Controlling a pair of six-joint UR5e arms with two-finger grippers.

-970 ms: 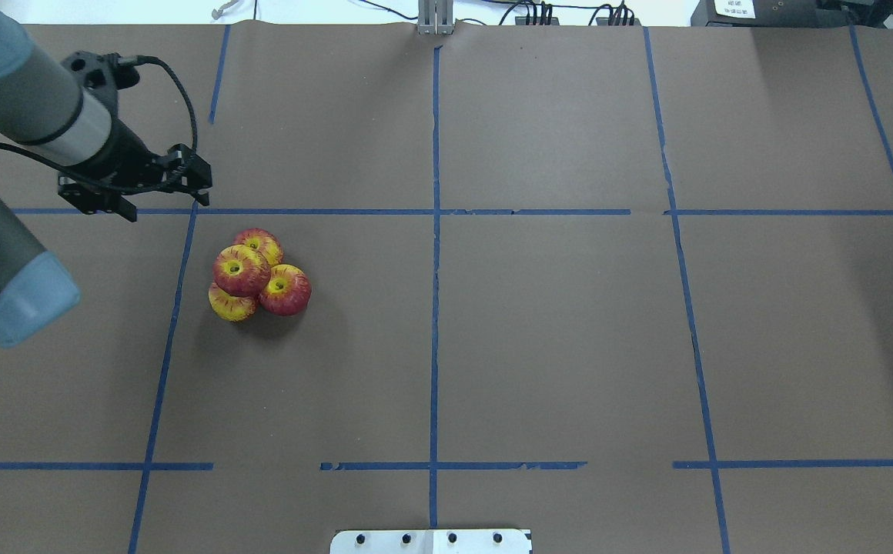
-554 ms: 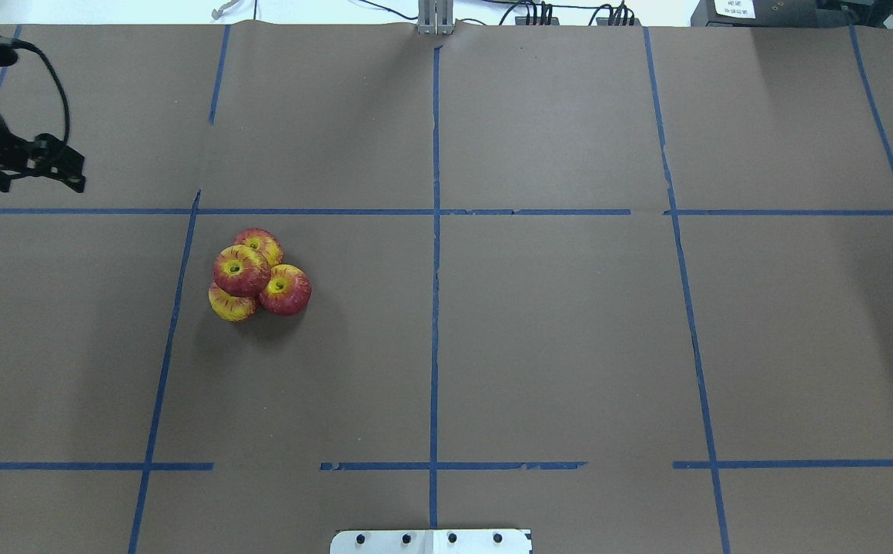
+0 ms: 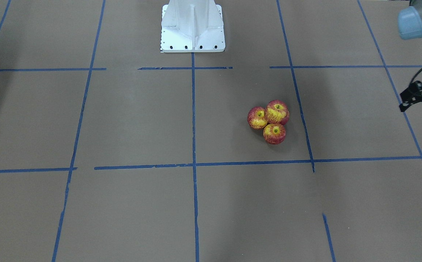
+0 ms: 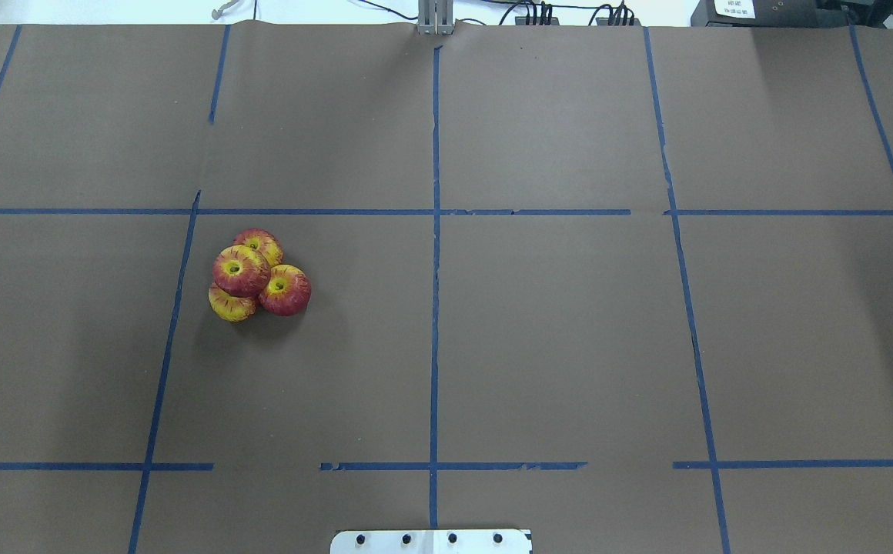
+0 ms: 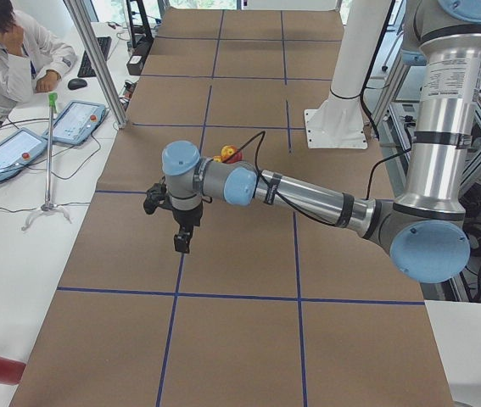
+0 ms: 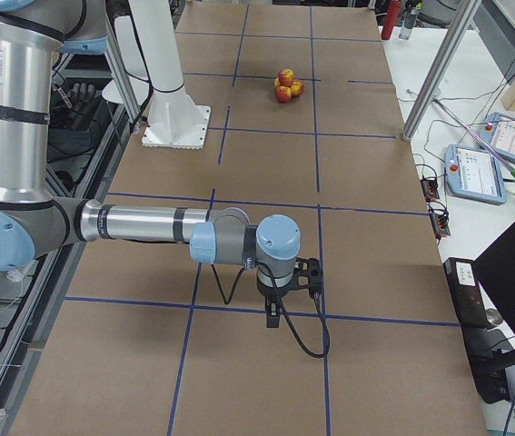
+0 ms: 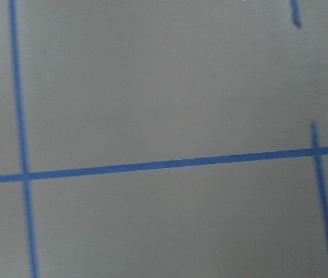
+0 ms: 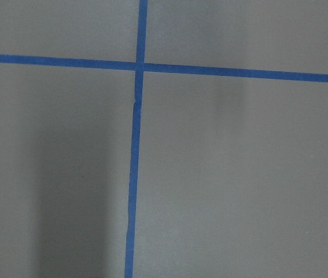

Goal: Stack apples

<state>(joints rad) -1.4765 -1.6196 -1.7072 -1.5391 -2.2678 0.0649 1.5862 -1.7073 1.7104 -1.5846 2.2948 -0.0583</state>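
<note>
Four red and yellow apples [image 4: 258,275] sit in a tight pile on the brown table left of centre. One apple [image 4: 240,270] rests on top of the other three. The pile also shows in the front-facing view [image 3: 271,120] and far off in the right side view [image 6: 285,84]. In the left side view the apples [image 5: 227,154] are mostly hidden behind my left arm. My left gripper [image 3: 420,105] hangs at the table's left end, well away from the pile, jaws apart and empty. My right gripper [image 6: 273,318] shows only in the right side view, open and empty.
The table is covered in brown paper with a grid of blue tape lines [image 4: 434,231]. The white robot base plate [image 3: 192,25] stands at the near middle. Both wrist views show only paper and tape. An operator [image 5: 11,51] sits beyond the table's far side.
My left arm has drawn back to the left and left the overhead view. The apple pile has not moved.
</note>
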